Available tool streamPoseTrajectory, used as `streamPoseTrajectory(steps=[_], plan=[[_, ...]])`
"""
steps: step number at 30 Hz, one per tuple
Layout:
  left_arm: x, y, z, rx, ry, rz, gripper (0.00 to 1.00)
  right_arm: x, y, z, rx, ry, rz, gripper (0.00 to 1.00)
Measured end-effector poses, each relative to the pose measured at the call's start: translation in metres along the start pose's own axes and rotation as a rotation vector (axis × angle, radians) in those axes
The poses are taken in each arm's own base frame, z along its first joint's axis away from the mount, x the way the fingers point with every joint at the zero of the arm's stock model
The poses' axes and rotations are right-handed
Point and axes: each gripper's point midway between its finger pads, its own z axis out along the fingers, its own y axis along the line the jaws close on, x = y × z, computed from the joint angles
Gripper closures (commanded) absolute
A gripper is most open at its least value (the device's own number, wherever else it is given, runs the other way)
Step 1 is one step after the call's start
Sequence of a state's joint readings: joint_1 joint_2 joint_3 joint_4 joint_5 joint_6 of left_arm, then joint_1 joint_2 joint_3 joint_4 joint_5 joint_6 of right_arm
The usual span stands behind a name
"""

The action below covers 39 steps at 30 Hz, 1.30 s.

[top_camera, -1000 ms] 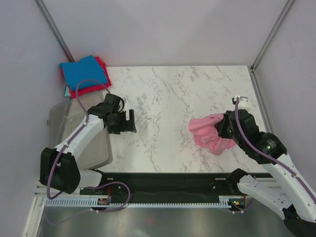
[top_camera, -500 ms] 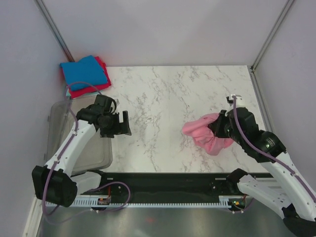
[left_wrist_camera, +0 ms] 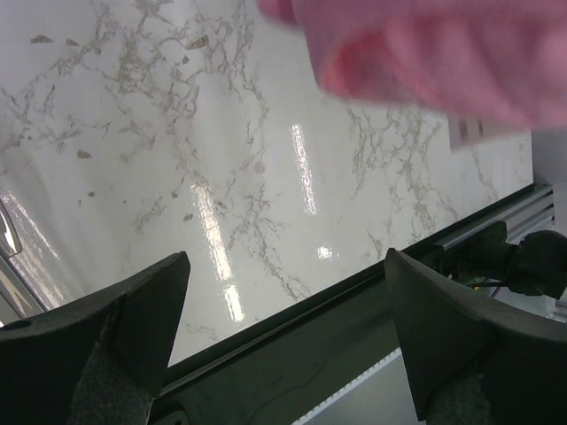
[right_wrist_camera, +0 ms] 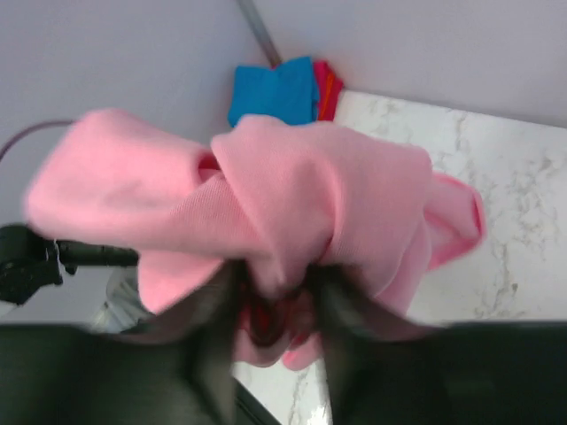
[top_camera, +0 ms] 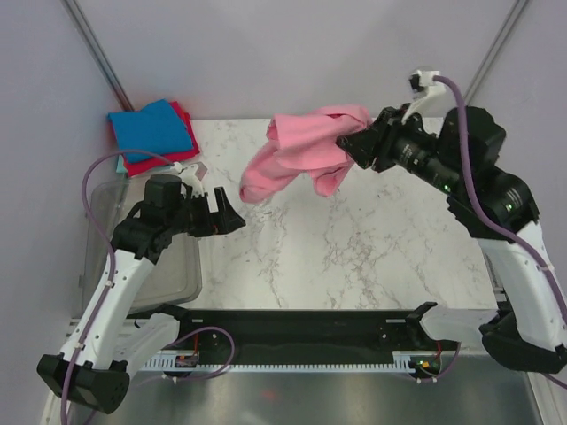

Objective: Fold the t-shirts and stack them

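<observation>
From the top: holding the pink shirt (top_camera: 301,150) up in the air over the far side of the bench (top_camera: 354,248) with the right gripper (top_camera: 359,146), clamped on a bunched end, loose cloth trailing left. Hovering by the bench's left edge with the left gripper (top_camera: 229,215), jaws spread, nothing held. Folded stack (top_camera: 152,133) in the far-left corner.

From the left wrist: fingers (left_wrist_camera: 133,310) wide apart over marble, pink blur above.

From the right wrist: pinching a wad of pink cloth between blurred fingers (right_wrist_camera: 213,354).
</observation>
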<state>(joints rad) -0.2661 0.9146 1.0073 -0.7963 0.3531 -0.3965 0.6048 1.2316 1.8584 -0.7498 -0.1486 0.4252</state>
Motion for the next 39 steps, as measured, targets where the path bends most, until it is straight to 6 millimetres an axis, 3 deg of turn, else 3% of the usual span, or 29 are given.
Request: streamPoseTrajectory(steps=[1,2,4,7,9,10,11,13,17,21,25,30,33,37,39], plan=[[-0.002,-0.002,-0.001,0.011,-0.010,0.005,0.01,-0.008,-0.005,-0.012,0.034,-0.048,-0.009,0.02],[-0.003,-0.004,-0.003,0.020,-0.016,0.009,0.01,-0.003,-0.019,-0.019,0.099,-0.072,-0.005,0.02],[-0.004,-0.008,-0.005,0.035,-0.029,0.016,0.01,0.030,-0.063,-0.035,0.271,-0.086,0.037,0.02],[0.000,-0.008,-0.008,0.047,-0.040,0.021,0.01,0.130,-0.152,-0.046,0.586,0.047,0.135,0.02],[0.006,-0.006,-0.006,0.050,-0.028,0.018,0.00,0.216,-0.206,-0.058,0.783,0.221,0.192,0.02],[0.009,-0.005,-0.004,0.051,-0.017,0.015,0.00,0.252,-0.222,-0.068,0.854,0.304,0.213,0.02],[0.011,-0.003,-0.002,0.048,-0.008,0.011,0.00,0.273,-0.229,-0.076,0.891,0.355,0.225,0.02],[0.016,0.002,0.007,0.039,0.016,0.001,0.00,0.286,-0.231,-0.087,0.916,0.378,0.252,0.02],[0.026,0.013,0.025,0.021,0.061,-0.019,0.01,0.257,-0.219,-0.073,0.847,0.257,0.289,0.02],[0.034,0.022,0.041,0.015,0.081,-0.032,0.06,0.257,-0.211,-0.056,0.780,0.241,0.322,0.04],[0.041,0.024,0.060,0.023,0.110,-0.045,0.07,0.295,-0.214,-0.052,0.777,0.308,0.362,0.05],[0.074,0.006,0.092,0.054,0.223,-0.017,0.06,0.352,-0.226,-0.071,0.864,0.396,0.434,0.14],[0.093,-0.003,0.112,0.068,0.287,-0.013,0.06,0.375,-0.232,-0.083,0.900,0.404,0.475,0.23],[0.101,-0.001,0.131,0.061,0.321,-0.029,0.07,0.394,-0.239,-0.092,0.943,0.416,0.510,0.27],[0.102,-0.001,0.135,0.061,0.323,-0.032,0.07,0.404,-0.242,-0.095,0.959,0.425,0.521,0.34]])
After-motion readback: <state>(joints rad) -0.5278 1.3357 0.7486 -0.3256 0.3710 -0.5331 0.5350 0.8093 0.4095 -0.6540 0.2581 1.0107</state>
